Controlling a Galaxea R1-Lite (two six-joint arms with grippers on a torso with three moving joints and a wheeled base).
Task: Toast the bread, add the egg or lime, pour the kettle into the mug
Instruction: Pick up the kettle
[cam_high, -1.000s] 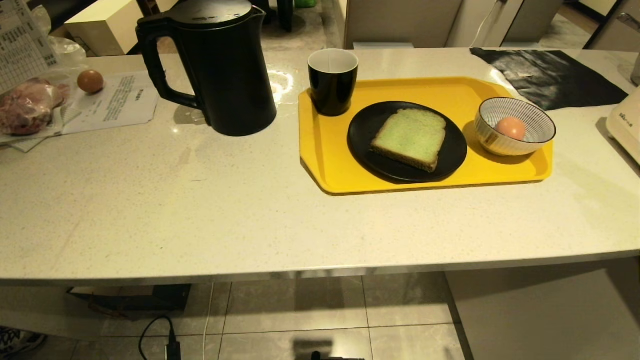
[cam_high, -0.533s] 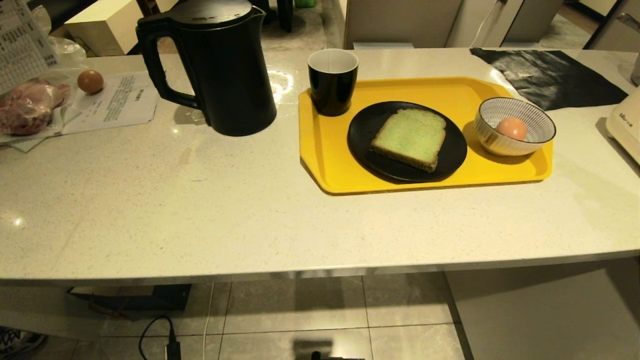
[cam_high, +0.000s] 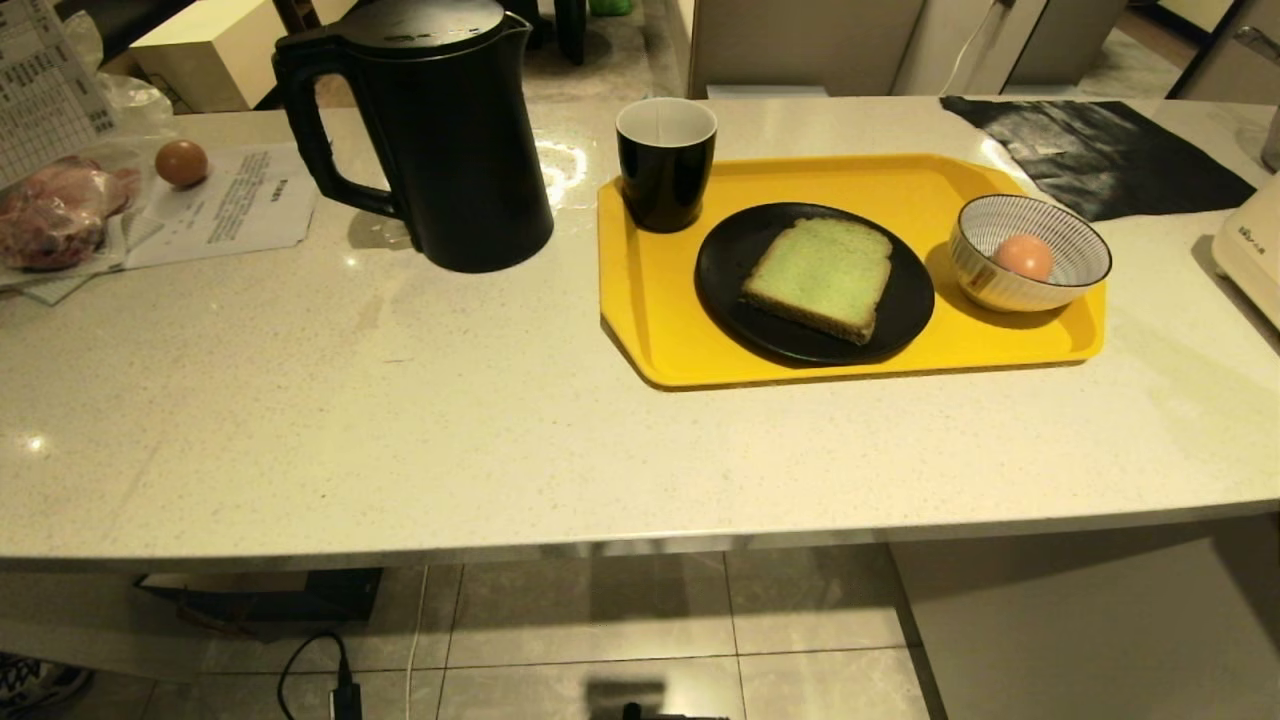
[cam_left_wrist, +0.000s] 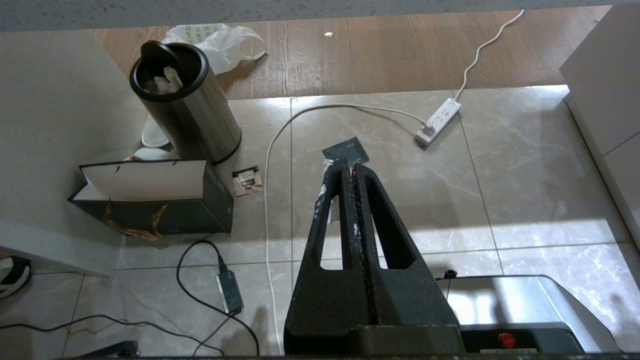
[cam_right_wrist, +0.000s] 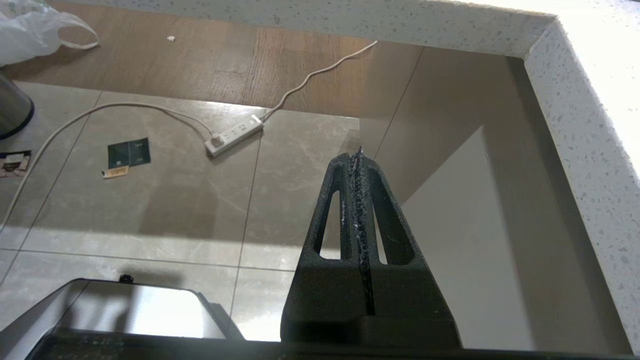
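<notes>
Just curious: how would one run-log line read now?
green bread slice: on black plate | left pincer: shut, clear of counter | right pincer: shut, clear of counter

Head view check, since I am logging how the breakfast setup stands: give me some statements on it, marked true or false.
1. The pale green bread slice lies on the round black plate. True.
2. The pale peach egg sits on the bare counter. False: it is in the striped bowl.
3. The glossy black mug stands on the yellow tray. True.
4. The tall black kettle stands on the tray. False: it stands on the counter, left of it.
</notes>
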